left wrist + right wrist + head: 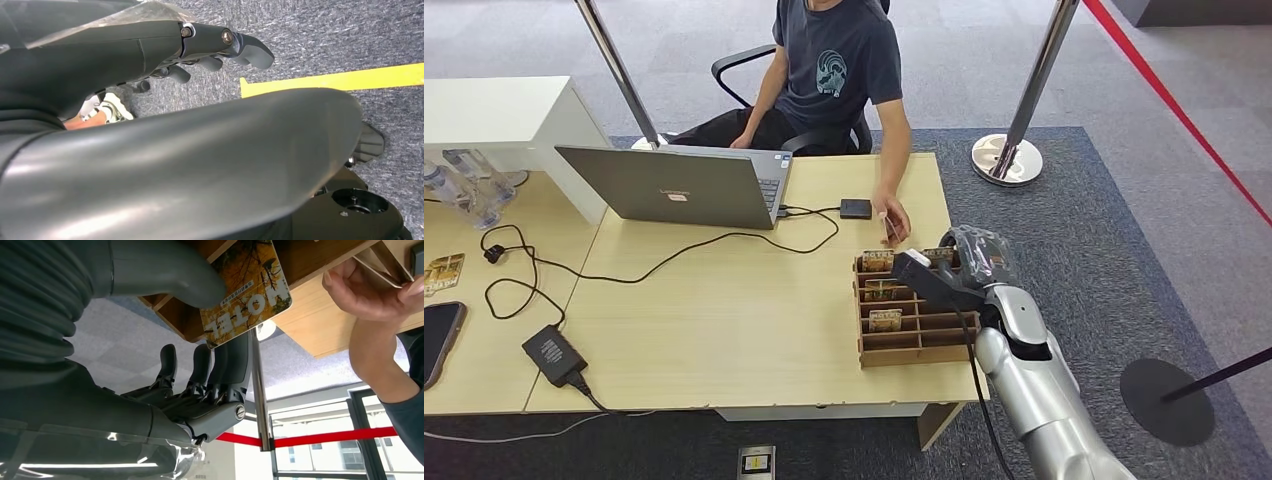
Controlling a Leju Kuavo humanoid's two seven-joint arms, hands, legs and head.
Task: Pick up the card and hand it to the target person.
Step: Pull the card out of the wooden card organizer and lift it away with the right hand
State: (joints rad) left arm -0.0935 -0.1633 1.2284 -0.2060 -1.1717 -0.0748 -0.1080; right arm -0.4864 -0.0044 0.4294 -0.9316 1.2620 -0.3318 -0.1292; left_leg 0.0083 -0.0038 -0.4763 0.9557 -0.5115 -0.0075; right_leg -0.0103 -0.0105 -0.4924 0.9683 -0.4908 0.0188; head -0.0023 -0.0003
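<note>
A yellow card point(247, 287) printed HOTEL stands at the top row of the wooden card rack point(914, 345) near the table's right edge. My right hand point(944, 272) reaches over the rack's far right corner and pinches this card between thumb point(170, 270) and fingers point(235, 365). More cards point(884, 290) stand in the rack's left slots. The person point(839, 70) sits across the table in a dark T-shirt. Their hand point(892, 222) rests just beyond the rack and holds a thin card-like piece point(382, 262). My left hand point(225, 45) hangs over carpet, holding nothing.
A grey laptop point(674, 187) stands open at the table's far middle, with a small black box point(855, 208) beside it. Cables and a power brick point(554, 355) lie on the left, near a phone point(439, 340) and bottles point(464, 185). A stanchion base point(1009, 155) stands at the right.
</note>
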